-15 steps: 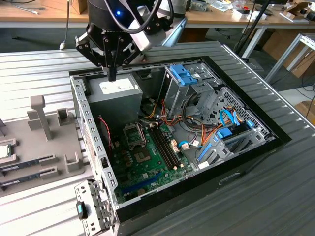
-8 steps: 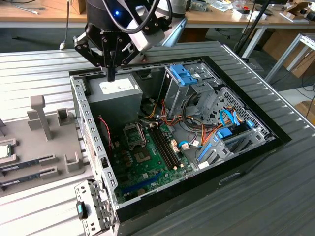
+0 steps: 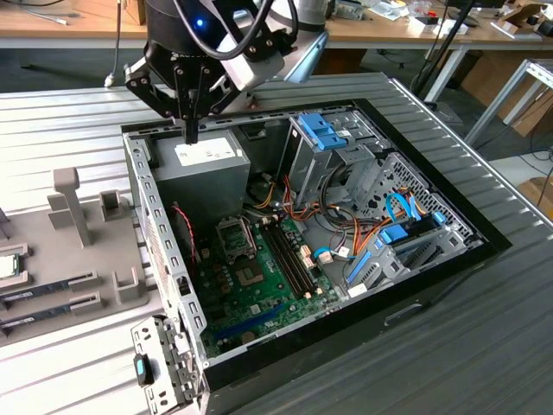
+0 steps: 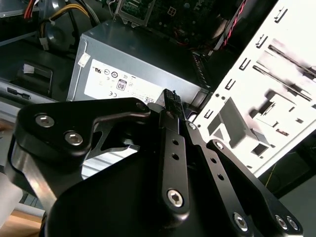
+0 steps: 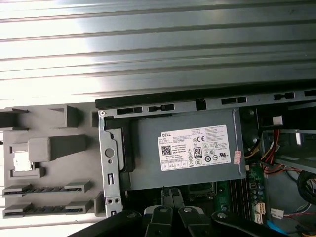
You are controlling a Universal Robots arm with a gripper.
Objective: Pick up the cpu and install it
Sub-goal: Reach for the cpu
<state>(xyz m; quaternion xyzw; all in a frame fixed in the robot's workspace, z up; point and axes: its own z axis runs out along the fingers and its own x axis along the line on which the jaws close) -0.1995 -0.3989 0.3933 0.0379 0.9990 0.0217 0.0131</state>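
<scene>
The cpu point(image 3: 7, 265), a small silver square with a green rim, lies in a pocket of the grey holder tray point(image 3: 95, 251) at the exterior view's left; in the first wrist view the cpu point(image 5: 20, 162) sits in the same tray point(image 5: 54, 148). My gripper point(image 3: 190, 131) hangs over the grey power supply point(image 3: 203, 164) at the back corner of the open computer case, well apart from the cpu. Its fingers point(image 4: 170, 101) are shut with nothing between them. The empty cpu socket point(image 3: 235, 233) shows on the green motherboard point(image 3: 259, 285).
Dark memory sticks point(image 3: 47, 290) lie in the tray's slots beside the cpu. The case's metal side wall point(image 3: 160, 233) stands between tray and motherboard. Drive cages with blue clips point(image 3: 324, 138) and cable bundles point(image 3: 346, 233) crowd the case's right side.
</scene>
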